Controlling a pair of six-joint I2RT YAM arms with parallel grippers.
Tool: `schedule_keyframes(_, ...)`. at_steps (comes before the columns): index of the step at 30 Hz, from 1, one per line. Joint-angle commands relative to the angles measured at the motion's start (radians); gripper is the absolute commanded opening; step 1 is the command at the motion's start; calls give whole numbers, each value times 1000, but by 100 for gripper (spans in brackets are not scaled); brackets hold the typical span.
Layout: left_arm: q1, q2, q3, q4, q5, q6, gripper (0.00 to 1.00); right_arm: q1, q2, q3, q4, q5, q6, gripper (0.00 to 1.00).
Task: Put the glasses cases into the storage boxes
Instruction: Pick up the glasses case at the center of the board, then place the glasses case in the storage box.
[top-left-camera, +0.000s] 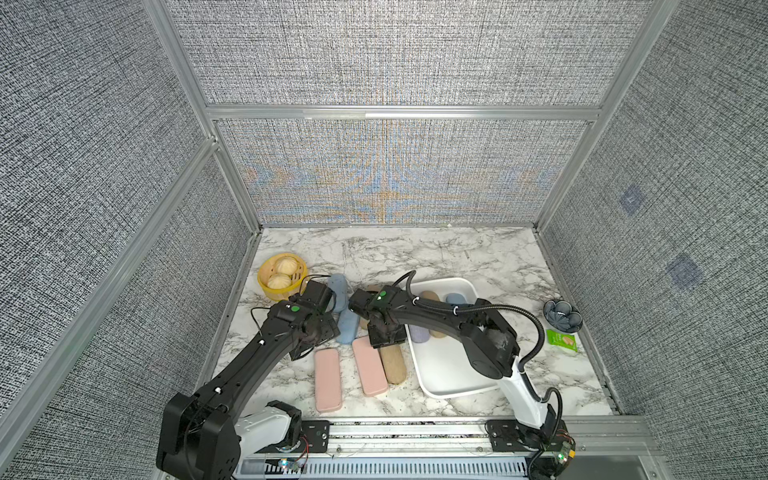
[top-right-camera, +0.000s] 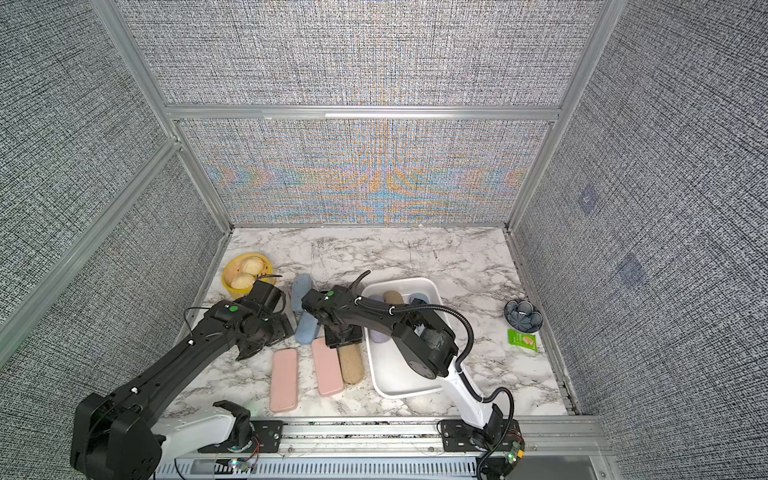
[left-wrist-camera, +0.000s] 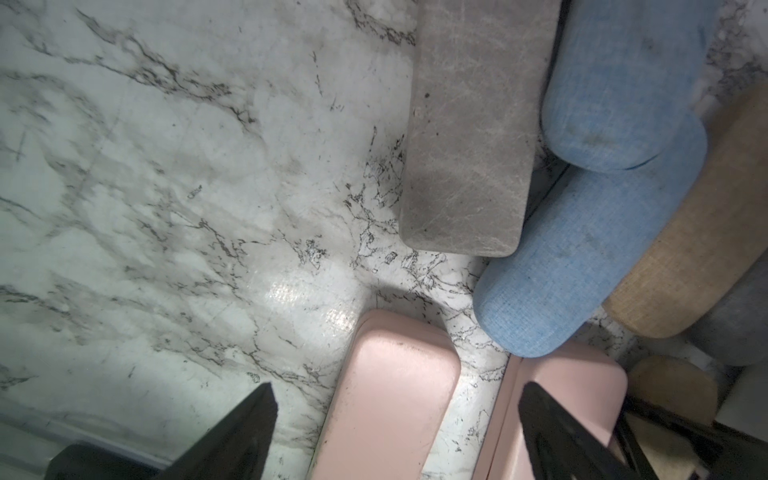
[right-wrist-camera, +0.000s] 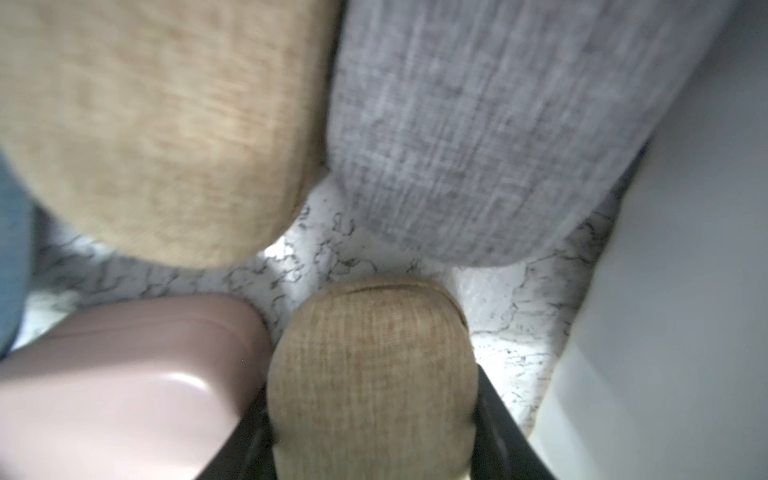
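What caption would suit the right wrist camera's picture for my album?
Right claw clasping a rounded tan fabric glasses case beside a flat pink case.

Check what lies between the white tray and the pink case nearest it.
A tan case, lying lengthwise beside the pink case and close to the white tray. It shows in both top views.

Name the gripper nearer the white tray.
Right. The right gripper grips a tan case just beside the white tray; the left gripper hangs open over a pink case, farther from it.
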Motion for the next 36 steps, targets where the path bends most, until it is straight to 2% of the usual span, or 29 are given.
schedule_keyframes(1,1,-2,12,-23,-10,12,91,11,-47,18,-6,-11,-33,40)
schedule_keyframes(8,1,14,28,-15,31,28,90,24,-193,58,-58,33,-76,37)
schedule_keyframes(14,1,22,57,0,63,43,89,23,-349,32,-109,81,-115,37)
schedule_keyframes(19,1,33,81,23,98,51,88,-5,-505,-89,-134,131,-163,37)
schedule_keyframes(24,0,57,95,48,148,49,85,-67,-620,-271,-108,111,-172,37)
schedule_keyframes(31,-2,79,86,62,170,39,84,-116,-638,-480,4,76,-142,37)
schedule_keyframes(36,-2,90,72,70,180,34,83,-122,-572,-535,82,36,-145,36)
